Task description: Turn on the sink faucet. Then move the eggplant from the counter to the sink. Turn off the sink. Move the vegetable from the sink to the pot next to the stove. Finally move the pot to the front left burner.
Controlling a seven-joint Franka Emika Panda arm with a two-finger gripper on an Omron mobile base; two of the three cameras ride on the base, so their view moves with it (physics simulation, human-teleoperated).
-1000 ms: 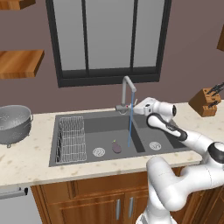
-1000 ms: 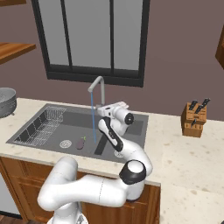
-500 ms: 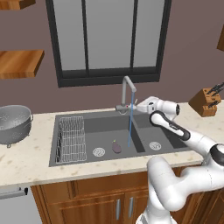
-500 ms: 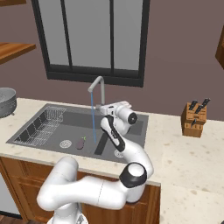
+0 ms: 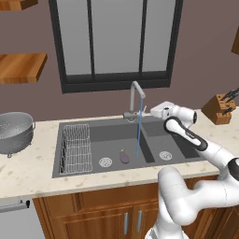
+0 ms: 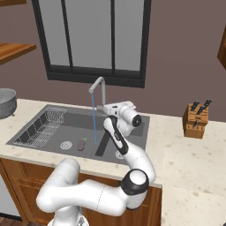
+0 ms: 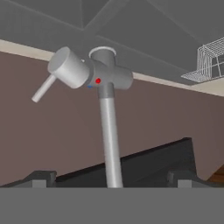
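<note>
Water on: thin blue stream falling from the faucet [image 5: 136,96] into the left basin of the sink [image 5: 95,132]. Eggplant [image 5: 124,157] already lying on the basin floor, just beside the stream and near the round drain [image 5: 105,162]. So, by the look of it, first two steps done. Third step in hand: shutting the water off. Still left after that: eggplant into the pot, pot onto the front left burner. No pot or stove to be seen from here.

Gripper [image 5: 150,111] hovering just to the right of the faucet base, level with the side lever [image 7: 44,88], jaws spread wide, holding nothing. Fingertips [image 7: 40,179] low in the hand view, on either side of the spout pipe, apart from the lever; lever sticking out at a slant from the round valve body, red and blue dots on it. Drawing back to the right, away from the lever.

Pale speckled stone counter [image 5: 28,170] around a dark double-basin sink, wire rack [image 5: 76,147] at the left end of the left basin. Silver colander [image 5: 15,131] on the counter well to the left. Knife block [image 6: 195,120] on the counter well to the right. Dark-framed window [image 5: 115,42] above the faucet, brown wall, wooden shelves [image 5: 23,66] high on the left, wooden cabinets [image 5: 105,217] below.
</note>
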